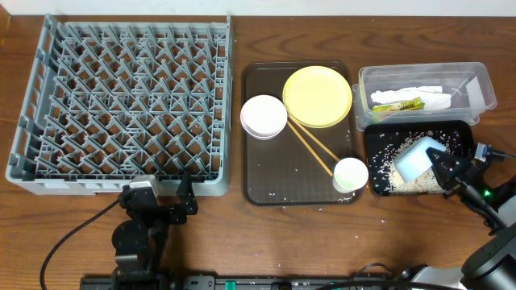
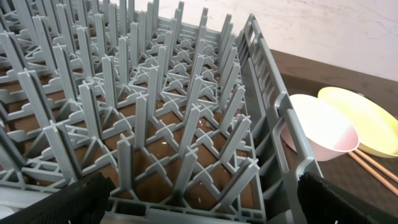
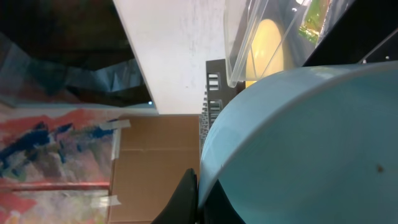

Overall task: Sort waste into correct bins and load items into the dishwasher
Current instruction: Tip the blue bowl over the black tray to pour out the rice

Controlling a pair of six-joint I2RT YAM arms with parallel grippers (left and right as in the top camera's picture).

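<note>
Rice [image 1: 405, 184] covers black tray [image 1: 461, 138]; wrapper [image 1: 400, 105], napkin [image 1: 421, 89] in clear tub [image 1: 486, 83].

Wooden table [image 1: 322, 234] with grey dish rack [image 1: 121, 105], dark brown serving tray [image 1: 278, 173], clear tub [image 1: 481, 84], shallow black tray [image 1: 463, 138]

Black left arm [image 1: 137, 238] and black right arm [image 1: 472, 184]
Left: silver wrist block [image 1: 141, 190], trailing black cable [image 1: 68, 238]; right: small green light [image 1: 486, 193], pale grey lower link [image 1: 493, 256].
</note>
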